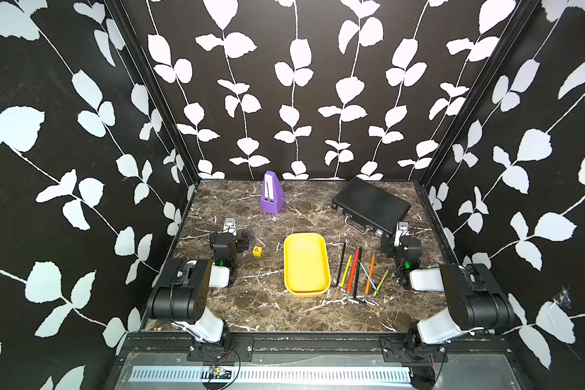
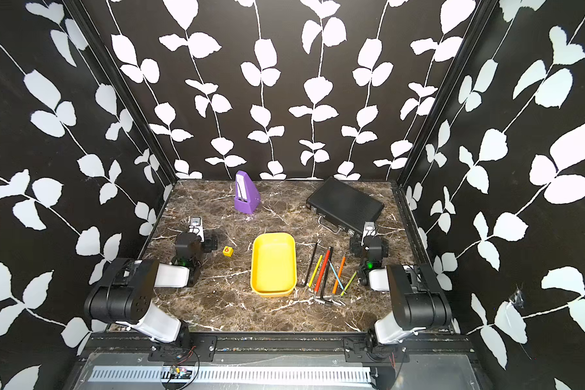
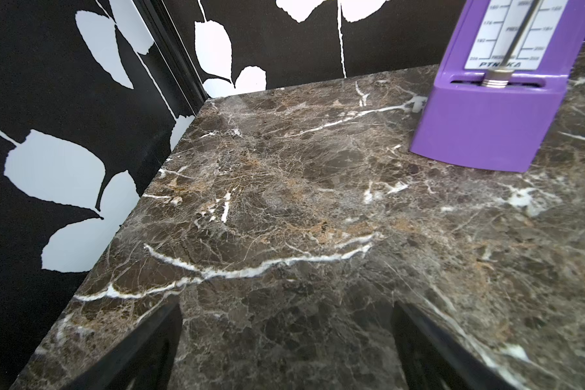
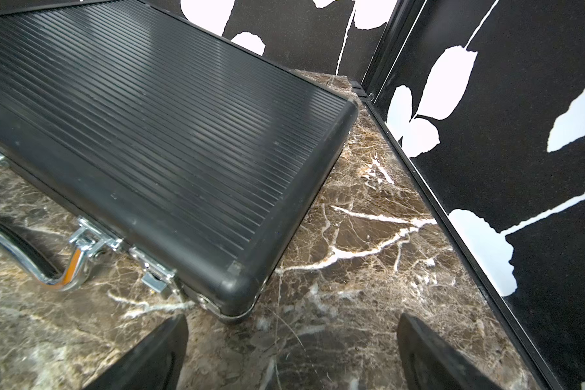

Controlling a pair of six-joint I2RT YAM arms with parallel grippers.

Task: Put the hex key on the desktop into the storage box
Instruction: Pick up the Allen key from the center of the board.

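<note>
Yellow box (image 1: 305, 266) sits lower middle in both top views, empty. All hex keys (image 1: 353, 271) fan out on the desktop (image 1: 250, 304) just right of it, none inside yet. Blue crosses orange, and the short legs bunch at the lower ends. Left of box: die (image 1: 257, 251). Further up the frame: metronome (image 1: 271, 194) and case (image 1: 372, 206).

Left wrist: left gripper (image 3: 284, 354) jaws wide apart, nothing between them, only marble below. Metronome upper right.

Right wrist: right gripper (image 4: 291, 354) likewise fully spread, holding nothing. Case corner just ahead of the fingers, keys out of frame.

Risks, my read:
- Keys are thin and flat on hard marble, so fingers may skid off or scrape.
- Crossed shafts mean lifting one could drag a neighbour.
- Swinging the right gripper toward the keys could clip the case.
- Box looks light with low walls, so a long key dropped askew could hang over the rim or shove it.
</note>
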